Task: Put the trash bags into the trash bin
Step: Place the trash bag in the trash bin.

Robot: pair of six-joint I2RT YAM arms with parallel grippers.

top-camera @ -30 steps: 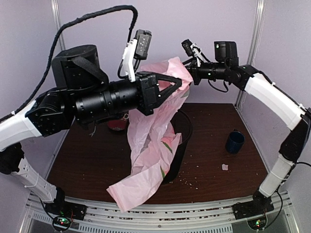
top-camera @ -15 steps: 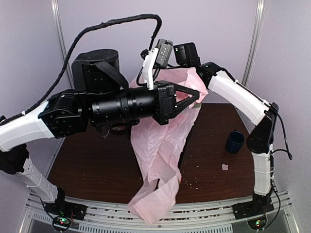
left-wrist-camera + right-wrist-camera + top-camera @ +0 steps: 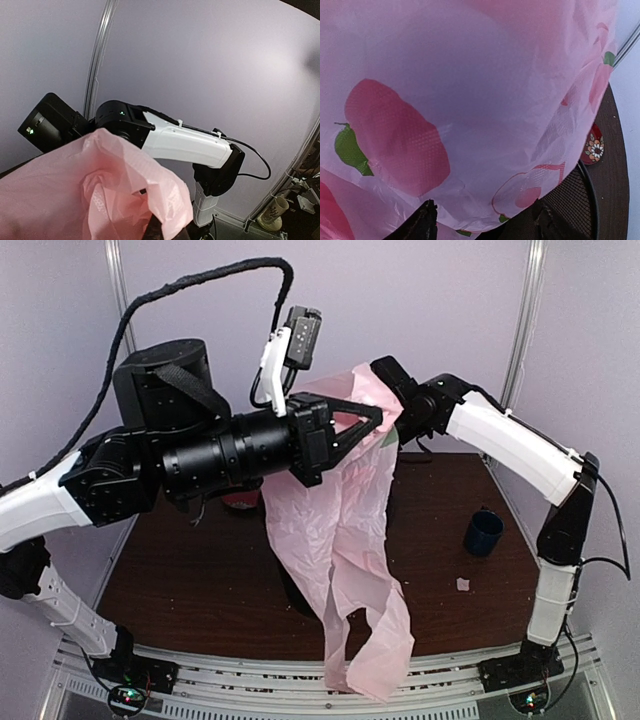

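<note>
Left gripper: fingers pinched together on the top of the large thin pale-pink plastic bag with red fruit prints. Bag hangs high over the brown table, draped before the black wire-mesh round bin. Right gripper: fingers spread wide, gripping nothing, behind bag. Small dark-blue mug: far right.

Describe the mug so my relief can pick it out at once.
Start at the dark brown table, then go to its right side, beside the right arm's upright white link. The mug stands there, apart from the hanging pink bag. It is small, solid and dark blue, unlike the tiny white scrap lying nearer the arms' bases.
</note>
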